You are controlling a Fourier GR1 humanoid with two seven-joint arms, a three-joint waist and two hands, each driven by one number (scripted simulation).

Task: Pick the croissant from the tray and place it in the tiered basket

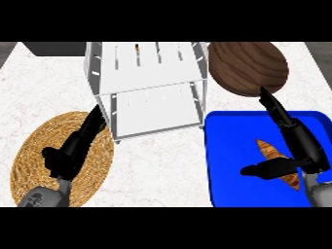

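Right robot hand [298, 146] open over croissant [278, 163] (on blue tray [230, 160]); left robot hand [71, 151] open; no writing legible.

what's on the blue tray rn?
The croissant lies on the blue tray, with the right hand stretched over it, fingers straight. The hand covers the croissant's middle; only its two ends show. Nothing else is visible on the tray.

Kitchen: marble counter [161, 160] w/ white tiered basket [150, 87] at 12, wood bowl [248, 65] at 1, woven mat [53, 155] at 8.
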